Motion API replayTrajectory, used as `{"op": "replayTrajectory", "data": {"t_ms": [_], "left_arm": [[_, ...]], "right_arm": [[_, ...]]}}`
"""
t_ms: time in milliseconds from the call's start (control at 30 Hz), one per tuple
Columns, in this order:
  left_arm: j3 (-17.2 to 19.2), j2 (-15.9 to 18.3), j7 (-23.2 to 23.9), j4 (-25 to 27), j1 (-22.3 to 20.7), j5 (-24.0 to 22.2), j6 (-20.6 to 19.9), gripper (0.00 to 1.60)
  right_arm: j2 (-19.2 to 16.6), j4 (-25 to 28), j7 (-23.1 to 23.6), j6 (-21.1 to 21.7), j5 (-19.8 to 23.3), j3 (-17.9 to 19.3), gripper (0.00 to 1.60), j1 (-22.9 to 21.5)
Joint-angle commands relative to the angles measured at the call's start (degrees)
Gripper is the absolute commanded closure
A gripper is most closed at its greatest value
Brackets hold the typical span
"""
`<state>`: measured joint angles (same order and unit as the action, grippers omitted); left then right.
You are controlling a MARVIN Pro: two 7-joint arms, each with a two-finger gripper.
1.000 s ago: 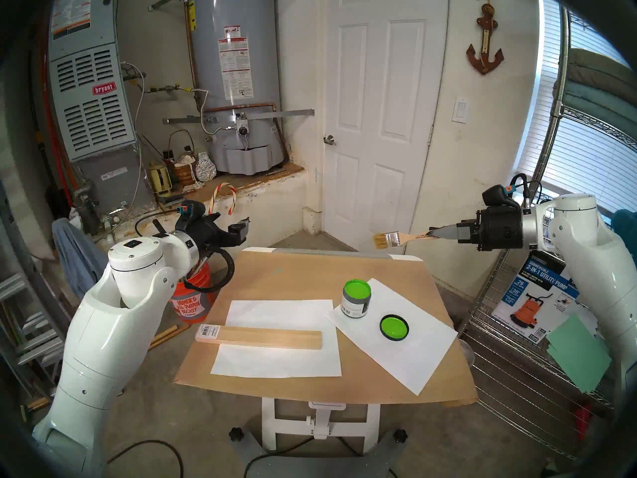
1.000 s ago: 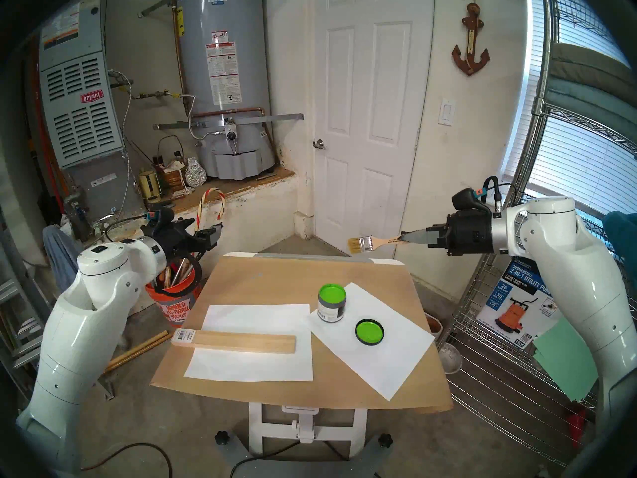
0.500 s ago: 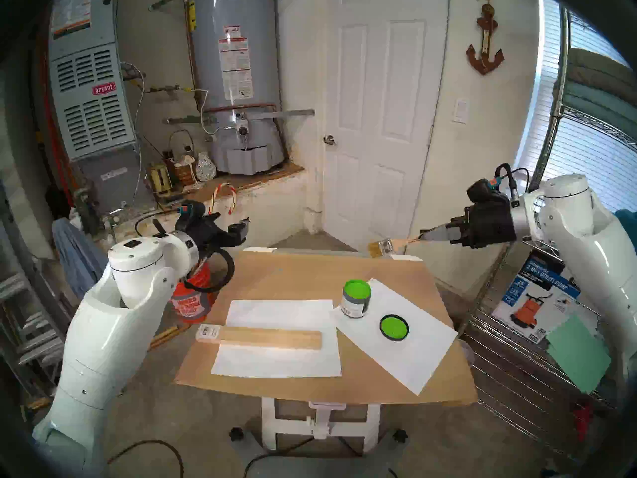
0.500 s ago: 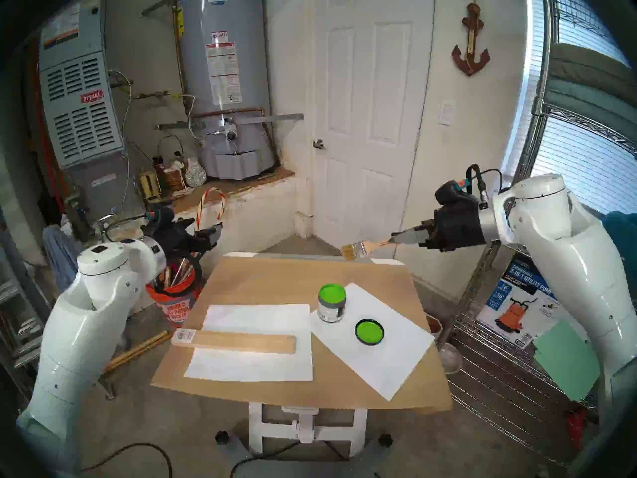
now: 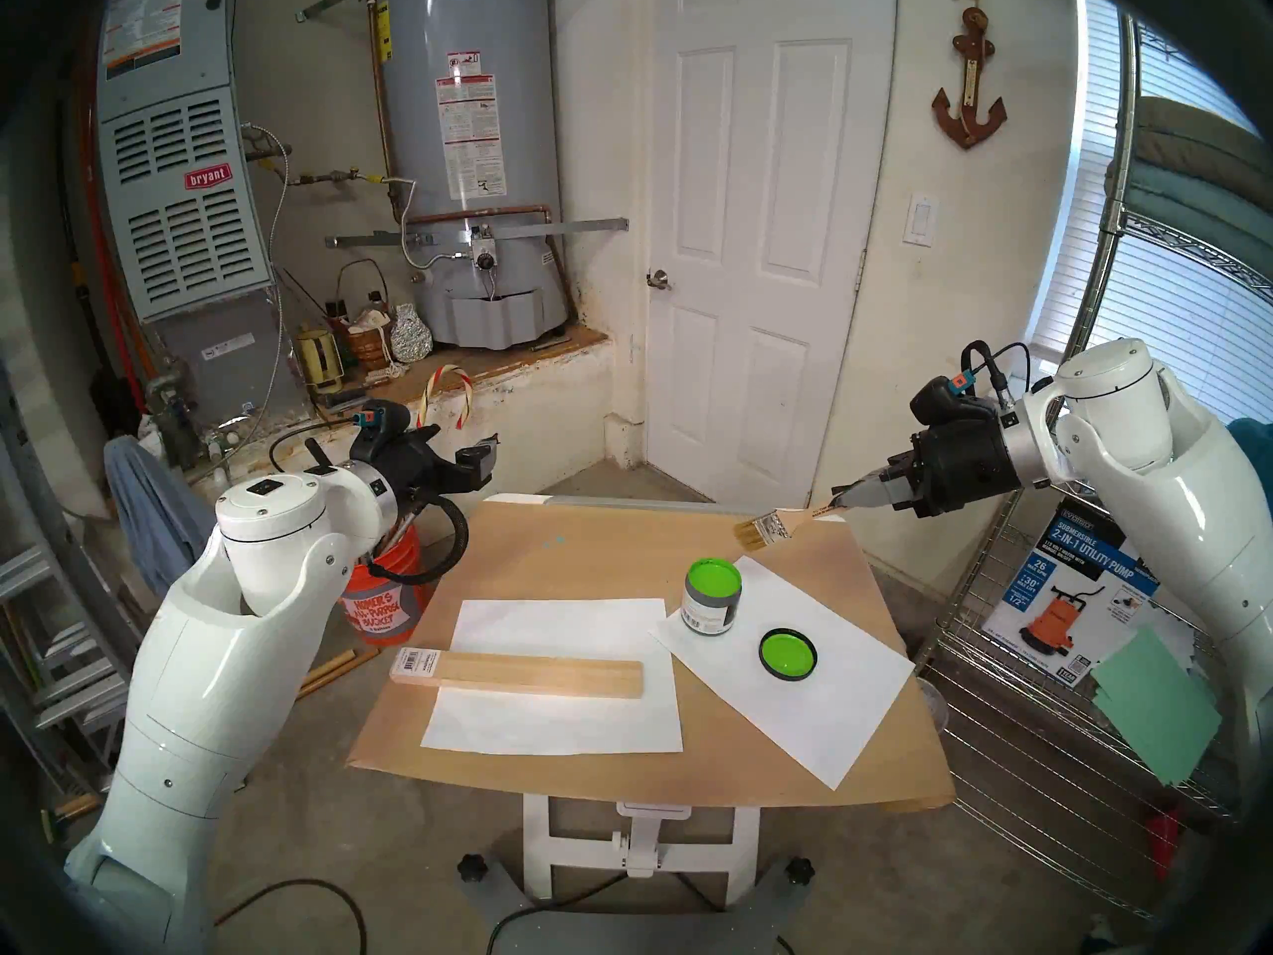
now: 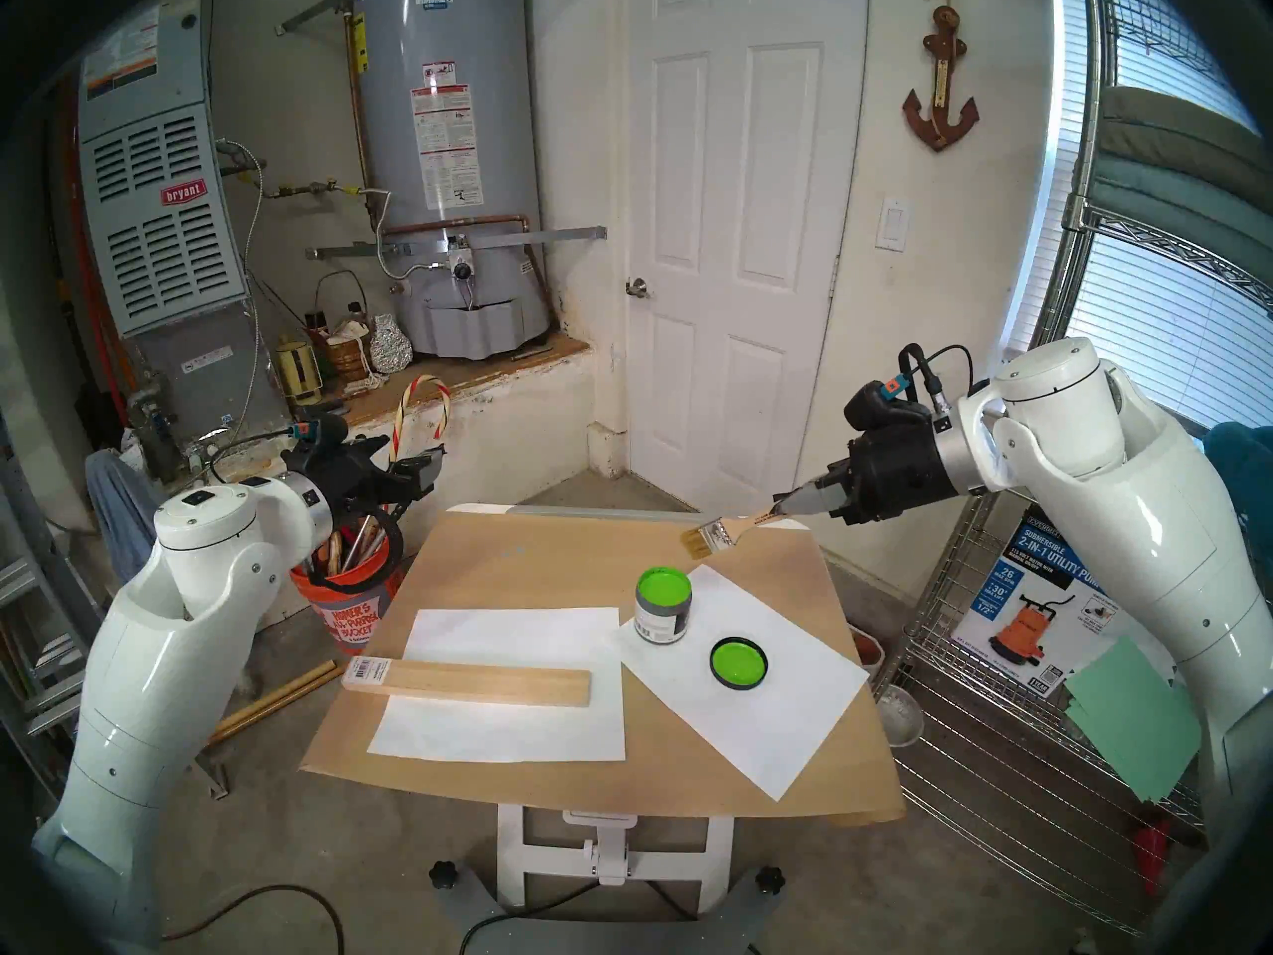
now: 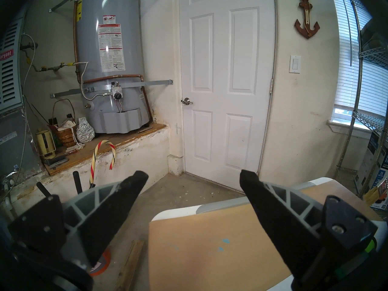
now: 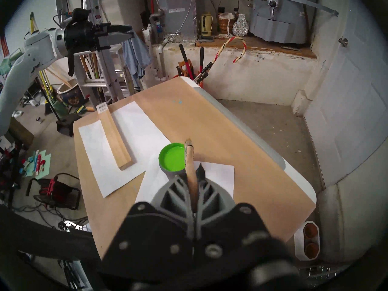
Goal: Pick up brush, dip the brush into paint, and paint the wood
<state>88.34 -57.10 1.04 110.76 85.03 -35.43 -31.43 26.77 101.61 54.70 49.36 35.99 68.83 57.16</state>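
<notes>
My right gripper [image 5: 839,507] is shut on the handle end of the brush [image 5: 775,528], in the air over the table's far right corner. The brush slants down to the left and its tan bristles look clean. In the right wrist view the brush [image 8: 189,158] points at the open jar of green paint [image 8: 172,160]. The paint [image 5: 713,577] sits below and left of the bristles, apart from them. The wood [image 5: 544,676] lies flat on a white sheet at the front left. My left gripper [image 5: 483,459] hangs open and empty off the table's far left corner.
The jar's lid [image 5: 788,653], green inside, lies on a second white sheet [image 5: 826,698] to the right. Brown paper covers the table [image 5: 592,554]. An orange bucket [image 5: 386,609] of tools stands left of the table, a wire shelf [image 5: 1033,712] to the right.
My right arm has swung the brush down and to the left, from level beyond the table's far edge to slanting over its far right corner. The left arm has not moved.
</notes>
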Motion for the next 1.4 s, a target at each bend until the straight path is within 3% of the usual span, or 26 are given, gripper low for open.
{"op": "replayTrajectory", "data": {"t_ms": [0, 200, 667, 1367], "left_arm": [[0.5, 0.1, 0.0, 1.0, -0.5, -0.1, 0.2, 0.00], [0.5, 0.1, 0.0, 1.0, -0.5, -0.1, 0.2, 0.00], [0.5, 0.1, 0.0, 1.0, -0.5, -0.1, 0.2, 0.00], [0.5, 0.1, 0.0, 1.0, -0.5, -0.1, 0.2, 0.00]], "right_arm": [[-0.5, 1.0, 1.8, -0.6, -1.0, -0.4, 1.60, -2.6], [-0.9, 3.3, 1.9, -0.5, -1.0, -0.9, 1.60, -1.1], [2.1, 5.7, -0.5, -0.4, 0.6, -0.7, 1.60, 1.4], [5.4, 5.2, -4.6, -0.4, -4.2, -3.8, 1.60, -0.6]]}}
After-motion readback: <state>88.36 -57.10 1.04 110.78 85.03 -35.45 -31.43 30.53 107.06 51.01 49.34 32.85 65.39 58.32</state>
